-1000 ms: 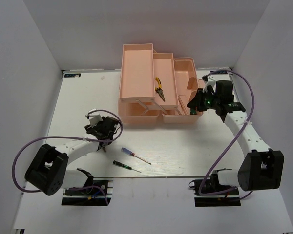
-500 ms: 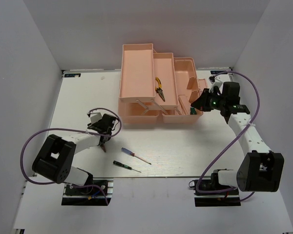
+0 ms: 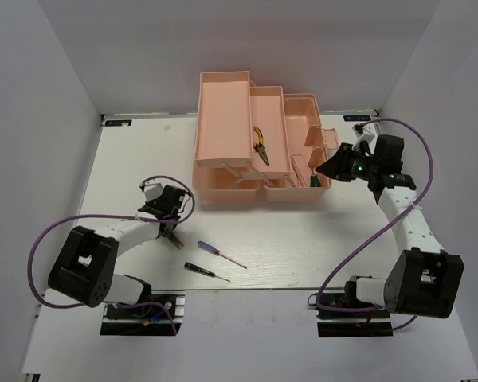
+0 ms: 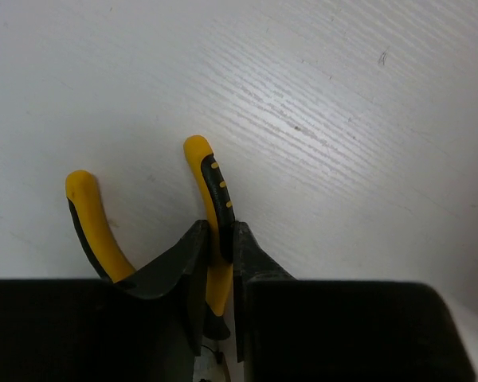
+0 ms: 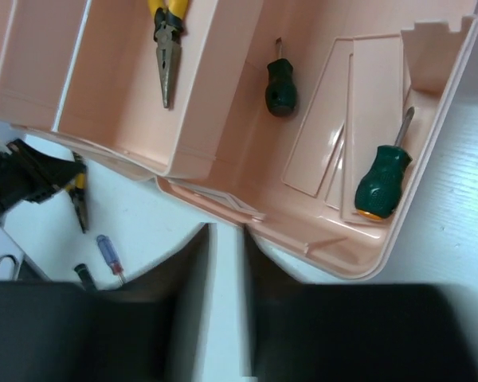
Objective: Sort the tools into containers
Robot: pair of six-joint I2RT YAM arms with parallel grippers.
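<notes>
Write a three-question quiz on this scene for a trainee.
1. True or false: the left gripper is clamped on one handle of the pliers on the table.
2. How many stubby green drivers lie in the toolbox? A one, B two, C four.
3. Name the tools lying loose on the table, untouched.
Key: 1 true; 2 B; 3 two thin screwdrivers.
</notes>
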